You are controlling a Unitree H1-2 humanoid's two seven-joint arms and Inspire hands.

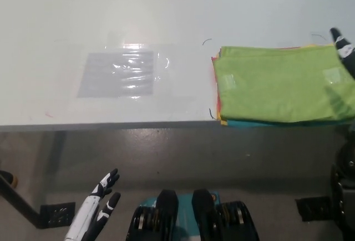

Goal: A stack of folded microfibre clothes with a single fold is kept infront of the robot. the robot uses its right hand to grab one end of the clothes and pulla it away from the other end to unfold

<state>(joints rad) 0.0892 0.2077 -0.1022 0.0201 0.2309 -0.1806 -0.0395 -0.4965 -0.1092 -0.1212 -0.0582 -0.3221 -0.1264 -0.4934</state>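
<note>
- the white table (111, 19) fills the upper part of the head view, and the stack of microfibre cloths sits at its front right, close to the front edge.
- the top lime-green microfibre cloth (277, 83) lies flat and spread on that stack, long axis running left to right, with teal and orange edges of the cloths beneath (260, 123) showing along the front.
- a clear plastic sheet (119, 73) lies flat mid-table, well apart from the stack.
- my black right hand (345, 52) is over the cloth's right end, much the nearer hand; only a tip shows, so i cannot tell whether it grips.
- my white left hand (100, 205) rests below the table edge at lower left, fingers loosely apart, holding nothing.
- no containers are here.
</note>
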